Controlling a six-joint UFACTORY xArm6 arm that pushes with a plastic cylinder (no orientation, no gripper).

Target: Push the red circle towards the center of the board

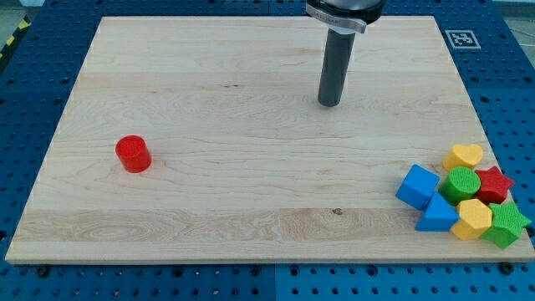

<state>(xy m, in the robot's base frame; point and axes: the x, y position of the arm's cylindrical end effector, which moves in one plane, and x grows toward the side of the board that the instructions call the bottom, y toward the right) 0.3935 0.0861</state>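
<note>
The red circle (pixel 133 155) is a short red cylinder standing alone on the wooden board (pixel 251 192), at the view's left, a little below mid-height. My tip (pixel 330 104) rests on the board in the upper middle, right of centre. It is far from the red circle, up and to the right of it, touching no block.
A cluster of blocks lies at the board's lower right: a blue cube (pixel 417 186), a blue triangle (pixel 438 215), a green circle (pixel 461 184), a yellow heart (pixel 464 155), a red star (pixel 494 184), a yellow hexagon (pixel 474 219), a green star (pixel 506 225). A marker tag (pixel 461 38) sits at the top right corner.
</note>
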